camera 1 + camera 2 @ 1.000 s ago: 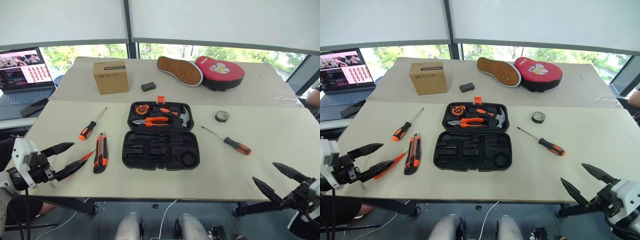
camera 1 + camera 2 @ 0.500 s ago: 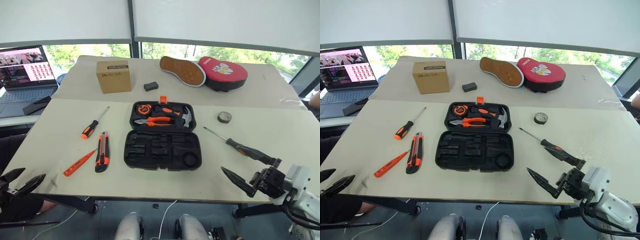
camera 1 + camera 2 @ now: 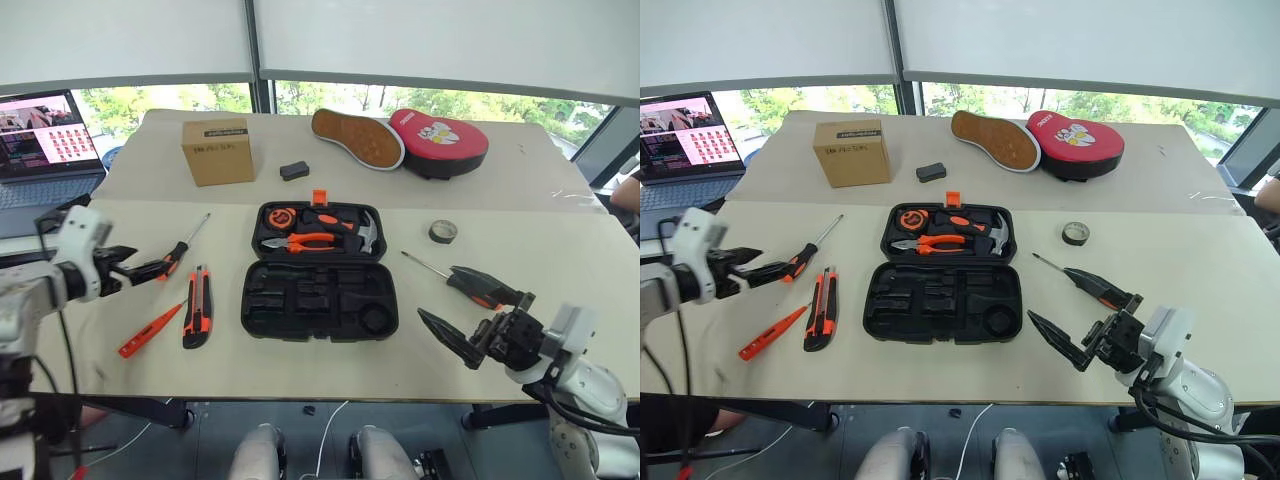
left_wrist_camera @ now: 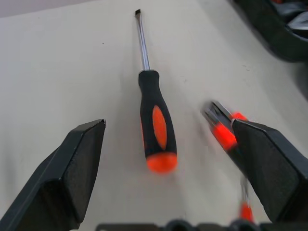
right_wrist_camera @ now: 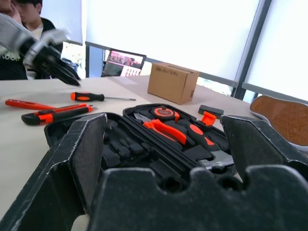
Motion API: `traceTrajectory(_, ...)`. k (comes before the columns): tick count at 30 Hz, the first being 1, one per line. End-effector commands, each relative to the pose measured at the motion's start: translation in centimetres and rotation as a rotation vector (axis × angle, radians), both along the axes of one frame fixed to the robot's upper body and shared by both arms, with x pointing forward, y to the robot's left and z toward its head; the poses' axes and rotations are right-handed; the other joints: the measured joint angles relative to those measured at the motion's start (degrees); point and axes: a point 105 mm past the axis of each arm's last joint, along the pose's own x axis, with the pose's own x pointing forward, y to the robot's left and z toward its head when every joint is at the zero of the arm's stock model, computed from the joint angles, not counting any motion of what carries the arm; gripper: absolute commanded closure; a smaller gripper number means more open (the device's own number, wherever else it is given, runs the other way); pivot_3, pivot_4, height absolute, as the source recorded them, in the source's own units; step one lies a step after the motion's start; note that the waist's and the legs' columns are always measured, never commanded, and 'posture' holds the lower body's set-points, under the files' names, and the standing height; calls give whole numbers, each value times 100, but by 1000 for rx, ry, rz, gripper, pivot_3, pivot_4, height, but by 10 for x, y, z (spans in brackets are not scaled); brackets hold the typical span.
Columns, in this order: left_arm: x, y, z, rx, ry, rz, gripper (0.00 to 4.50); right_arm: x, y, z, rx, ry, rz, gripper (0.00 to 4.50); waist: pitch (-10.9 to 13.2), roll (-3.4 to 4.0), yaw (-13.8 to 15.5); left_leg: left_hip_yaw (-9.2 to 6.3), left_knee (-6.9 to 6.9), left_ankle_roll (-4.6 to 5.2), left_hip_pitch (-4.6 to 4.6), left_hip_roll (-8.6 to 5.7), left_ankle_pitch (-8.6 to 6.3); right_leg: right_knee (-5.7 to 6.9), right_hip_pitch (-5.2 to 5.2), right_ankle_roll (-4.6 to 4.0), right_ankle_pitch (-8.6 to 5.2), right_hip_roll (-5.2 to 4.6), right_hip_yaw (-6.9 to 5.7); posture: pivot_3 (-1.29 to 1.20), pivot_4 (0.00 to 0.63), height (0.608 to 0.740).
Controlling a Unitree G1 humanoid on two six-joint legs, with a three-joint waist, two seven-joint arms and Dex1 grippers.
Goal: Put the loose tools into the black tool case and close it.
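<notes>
My left gripper [image 3: 150, 268] stood with its fingers spread wide and holding nothing, hovering over the handle end of the left screwdriver [image 3: 178, 255], which lay flat on the table [image 3: 560, 255] to the left of the black tool case [image 3: 319, 272]. In my left wrist view that screwdriver [image 4: 155, 118] sat squarely between my two fingers, its steel shaft pointing away from me. I judged it light and rigid, with a fat rubbery handle that should not slip; the handle's thick middle looked the place to pinch, since the thin shaft would likely roll between my pads. The utility knife [image 3: 194, 306] and the slim tester screwdriver [image 3: 152, 328] lay just beside it, nearer to me, both apart from my fingers; the tester looked so thin and low that I expected it to be awkward to lift off the tabletop. My right gripper [image 3: 470, 315] was also wide open and empty, close to the second screwdriver [image 3: 455, 279], whose handle one finger partly hid. The small tape roll [image 3: 443, 232] lay beyond it. The case lay open with its near half bare of tools, and pliers [image 3: 305, 241] and a hammer [image 3: 366, 234] already sat in the far half. A cardboard box [image 3: 217, 151], a shoe [image 3: 357, 138] and a red pad [image 3: 438, 143] stood well away at the back, blocking nothing.
</notes>
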Motion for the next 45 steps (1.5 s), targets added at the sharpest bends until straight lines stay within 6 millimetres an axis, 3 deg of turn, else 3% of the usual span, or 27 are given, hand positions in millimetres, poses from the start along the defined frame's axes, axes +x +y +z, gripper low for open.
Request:
traceTrajectory(1, 17, 2, -6, 30, 19, 36, 1, -2, 6, 10, -7, -39, 12, 99, 1, -1, -15, 0, 1, -3, -7, 0, 2, 2, -6, 0, 0, 1, 1, 0, 150, 740)
traceTrajectory(2, 20, 2, -10, 33, 31, 46, 1, -2, 6, 11, -5, -40, 7, 99, 1, -1, -20, 2, 2, -4, -9, 0, 3, 3, -8, 0, 0, 1, 0, 0, 150, 740)
traceTrajectory(5, 27, -1, -15, 26, 36, 36, 656, -2, 5, 11, -1, -38, -2, 0, 1, -2, -23, 3, 9, -6, -15, -1, 4, 4, -9, 1, 0, 1, 0, 0, 150, 740)
traceTrajectory(12, 36, 1, -14, 7, -29, 35, 3422, -11, 1, 2, 0, -2, -30, 0, 1, -3, 32, -1, 18, -6, -19, -1, 4, 6, -7, 1, 0, -1, -3, 0, 150, 740)
traceTrajectory(13, 36, 4, -11, 6, -56, 38, 3638, -13, 0, 0, -3, 3, -32, 0, 1, -3, 37, -1, 21, -6, -20, 0, 4, 7, -7, 1, 0, -1, -3, 0, 150, 740)
traceTrajectory(15, 36, 5, 6, 22, -174, -25, 3618, -16, -1, -3, -17, 14, -33, 0, 2, -6, 45, -2, 23, -6, -21, 0, 4, 9, -7, 1, 0, -1, -4, 0, 150, 740)
traceTrajectory(18, 27, -10, 47, 18, -393, -236, 3618, -18, -8, -1, -33, 13, -50, 0, 11, -20, 47, -3, 24, -6, -24, 3, 4, 10, -10, 1, 0, -1, -5, 0, 150, 740)
traceTrajectory(21, 11, -43, 67, 105, -484, -552, 3618, -20, -19, 2, -57, 14, -72, 0, 11, -22, 51, 3, 30, -6, -28, 4, 4, 9, -9, 0, 1, -3, -8, 0, 150, 740)
traceTrajectory(23, 2, -79, 72, 143, -473, -790, 3618, -20, -28, 3, -86, 21, -81, 0, 11, -22, 69, 7, 32, -6, -27, 4, 4, 9, -6, 0, 1, -4, -7, 0, 150, 740)
traceTrajectory(27, -12, -141, 50, 261, -329, -1137, 3618, -19, -35, 5, -124, 31, -65, 0, 13, -20, 164, 26, 64, 1, -32, 1, 0, 8, 14, 1, 0, -4, -24, 0, 150, 740)
traceTrajectory(31, -7, -167, 33, 352, -290, -1186, 3618, -18, -32, 6, -126, 32, -42, 0, 13, -19, 103, 25, 73, 5, -26, -1, -3, 7, 26, 6, 3, -1, -16, 0, 150, 740)
traceTrajectory(35, 6, -185, 20, 418, -266, -1156, 3618, -20, -28, 7, -121, 38, -22, 0, 14, -19, 61, -4, 72, 6, -33, 9, -3, 13, 10, 6, 3, 22, -2, 0, 150, 740)
traceTrajectory(45, 26, -191, 4, 521, -251, -1116, 3618, -25, -27, 3, -110, 56, -34, 0, 14, -19, 95, -12, 74, 6, -39, 8, -3, 12, 6, 7, 4, 24, 2, 0, 150, 740)
